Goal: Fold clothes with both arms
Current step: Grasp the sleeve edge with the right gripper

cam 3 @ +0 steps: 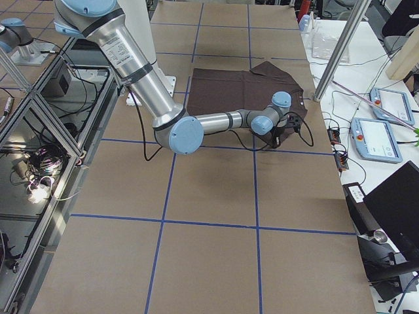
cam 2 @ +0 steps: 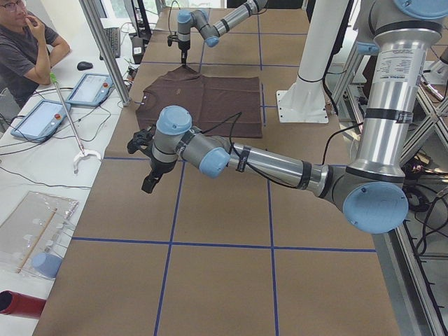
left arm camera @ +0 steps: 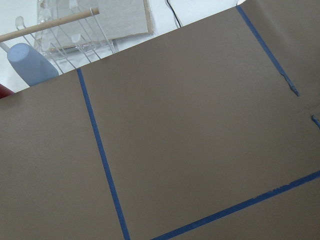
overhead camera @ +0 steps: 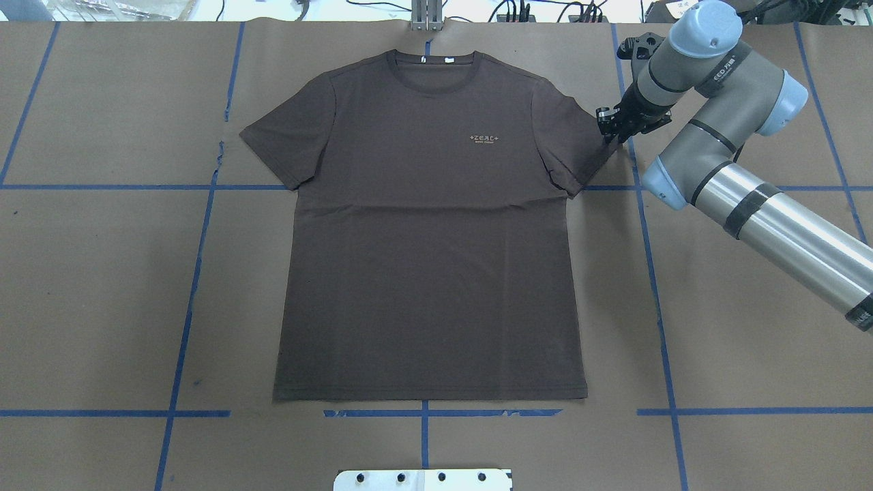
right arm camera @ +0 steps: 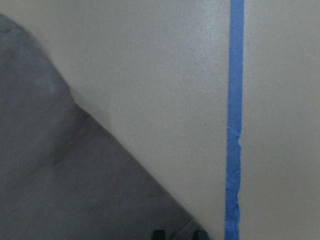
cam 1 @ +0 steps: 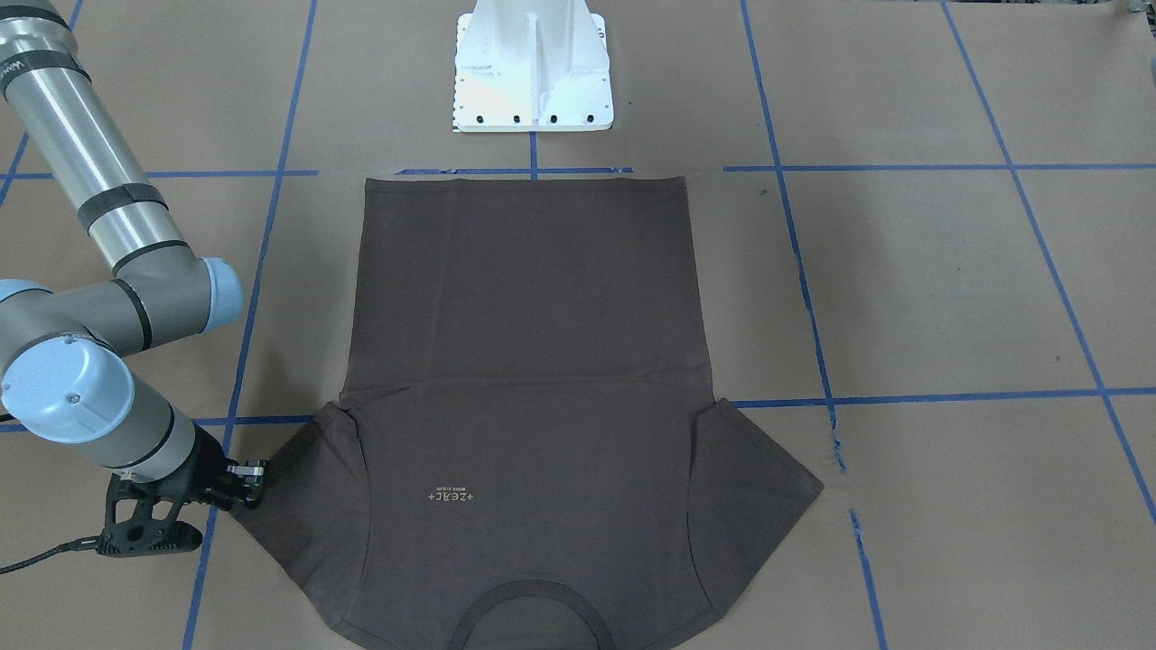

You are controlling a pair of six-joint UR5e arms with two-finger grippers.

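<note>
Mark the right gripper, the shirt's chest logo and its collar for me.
right gripper (overhead camera: pixel 609 134): overhead view, between the fingertips
chest logo (overhead camera: pixel 485 138): overhead view, middle of lettering
collar (overhead camera: pixel 436 93): overhead view, front band

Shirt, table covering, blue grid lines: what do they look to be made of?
Dark brown-grey short-sleeved T-shirt: soft matte knit, probably cotton jersey; it lies limp with faint creases and a ribbed collar. Brown table covering: matte, looks like kraft paper; can't rule out card. Blue grid lines: adhesive tape, likely painter's; edges are torn and frayed in the right wrist view.
</note>
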